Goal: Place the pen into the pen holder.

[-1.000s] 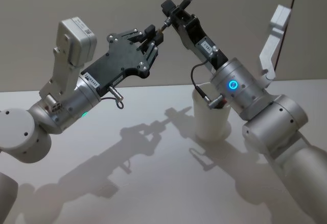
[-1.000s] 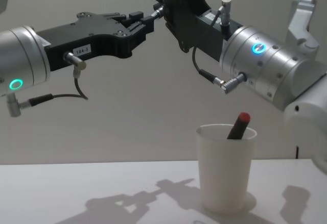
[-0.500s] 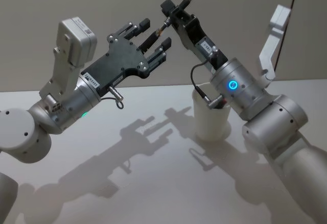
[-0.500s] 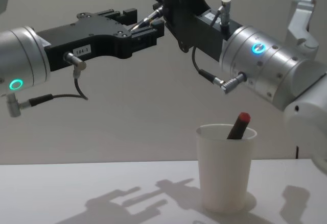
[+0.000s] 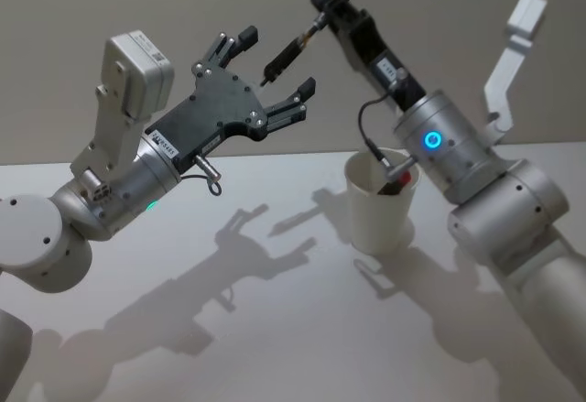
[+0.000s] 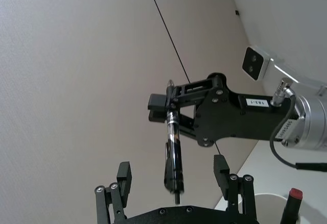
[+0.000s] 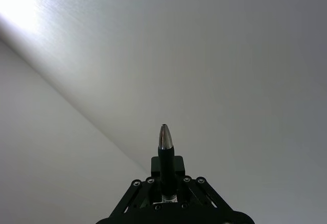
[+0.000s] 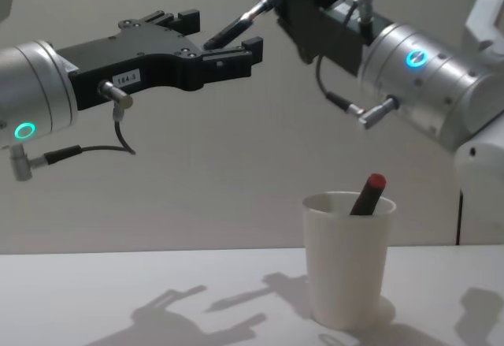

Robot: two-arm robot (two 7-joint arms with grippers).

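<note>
Pen (image 5: 307, 38) up in the air, well above the table (image 5: 229, 329), clamped near its pointed end by the right gripper (image 5: 331, 1) — jaws closed on it. Metal tip (image 7: 164, 137) poking out past the jaws; longer black barrel slanting down and away toward the left gripper (image 5: 270, 70). Left gripper held level beside it, fingers spread wide, nothing between them; free end of the pen hanging in the gap between those fingers, apparently touching neither.

White paper cup (image 8: 348, 255) upright on the table below and a little to the robot's right of the pen, well apart from it. Inside already a dark marker with a red cap (image 8: 368, 194), leaning against the rim on the far right side.

Handling, judged from the look: a light, stiff, slim stick with a smooth barrel and a shiny metal band (image 6: 171, 122) — likely slippery and free to pivot in a two-finger pinch, more so when held near one end as here. A firmer hold probably nearer the middle of the barrel, across its width. No real fragility, apart from the tip.

Cup the touchier part — thin, light, easily tipped or nudged by a sideways knock. Best guess for the drop: pen turned near upright over the open left side of the mouth, clear of the marker, then lowered partway before release.
</note>
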